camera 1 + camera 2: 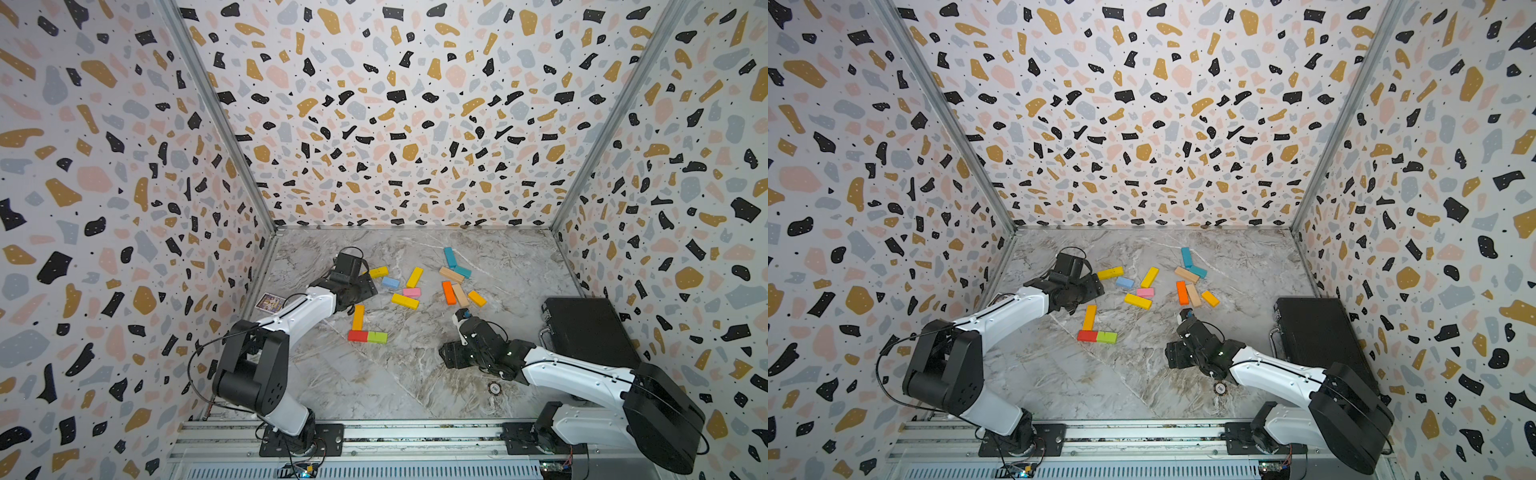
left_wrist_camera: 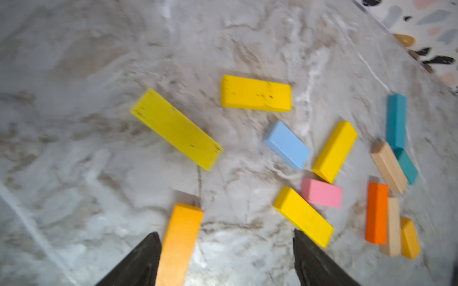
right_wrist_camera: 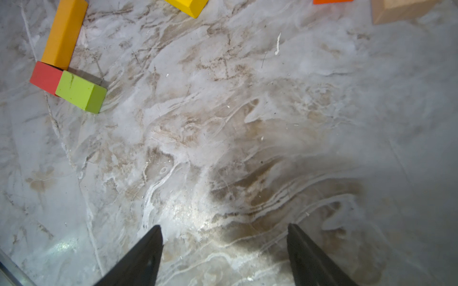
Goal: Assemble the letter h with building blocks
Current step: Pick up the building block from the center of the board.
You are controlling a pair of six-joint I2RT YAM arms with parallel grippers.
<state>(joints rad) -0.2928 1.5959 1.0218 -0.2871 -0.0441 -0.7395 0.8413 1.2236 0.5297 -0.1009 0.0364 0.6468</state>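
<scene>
Grey marble tabletop (image 1: 374,374), terrazzo-print walls (image 1: 395,104); left tool (image 2: 224,231), right tool (image 3: 223,225) spread wide, gripping nothing.

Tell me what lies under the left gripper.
A long amber wooden bar lies on the marble table below the open left gripper. Beyond it, a flat yellow wooden bar is covered by the gripper in both top views.

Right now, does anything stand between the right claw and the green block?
Nothing visible does. In the right wrist view, only bare marble table lies between the open right claw and the green block, which touches the red block.
</scene>
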